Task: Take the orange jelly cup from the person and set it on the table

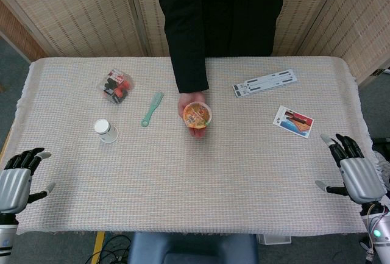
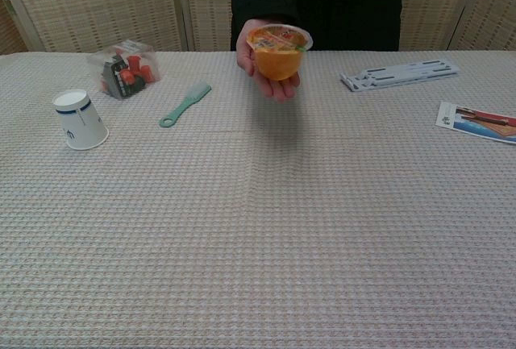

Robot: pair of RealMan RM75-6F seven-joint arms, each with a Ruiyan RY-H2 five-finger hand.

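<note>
The orange jelly cup (image 1: pixel 197 114) (image 2: pixel 278 51) rests in the person's palm (image 2: pixel 260 61), held above the table's far middle. The person in black stands behind the table. My left hand (image 1: pixel 15 178) hangs at the table's near left corner, fingers apart and empty. My right hand (image 1: pixel 353 171) sits at the near right edge, also spread and empty. Both hands are far from the cup and show only in the head view.
On the woven cloth (image 1: pixel 195 178) lie an upturned paper cup (image 1: pixel 105 130), a green comb (image 1: pixel 152 109), a clear bag of red items (image 1: pixel 116 86), a grey strip (image 1: pixel 264 82) and a picture card (image 1: pixel 293 121). Wicker screens stand behind.
</note>
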